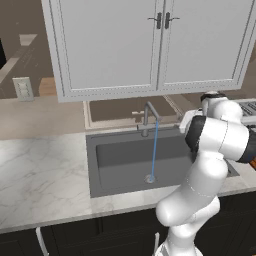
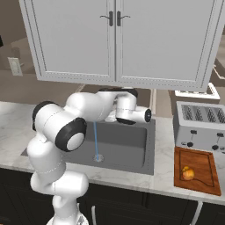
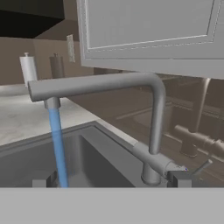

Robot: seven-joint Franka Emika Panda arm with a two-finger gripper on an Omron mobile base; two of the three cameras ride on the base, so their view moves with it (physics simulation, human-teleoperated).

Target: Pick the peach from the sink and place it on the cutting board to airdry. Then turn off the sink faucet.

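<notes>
The peach [image 2: 188, 173] rests on the reddish-brown cutting board [image 2: 203, 176], right of the sink [image 2: 127, 145], apart from the arm. Water runs in a blue stream from the sink faucet [image 3: 153, 109] down to the drain [image 1: 150, 178]. In the hand view my gripper [image 3: 111, 180] is open, close to the faucet, fingertips [image 3: 179, 178] wide apart. The faucet's side lever [image 3: 153, 158] sits just above and right of the right fingertip. Nothing is held. From the left base view the faucet [image 1: 147, 117] stands at the basin's back edge, with my hand just to its right.
A silver toaster [image 2: 200, 125] stands behind the cutting board. White wall cabinets [image 1: 150, 45] hang low over the sink. Marble counter [image 1: 40, 170] stretches to the sink's left. A glossy wall behind the faucet mirrors it [image 3: 192, 140].
</notes>
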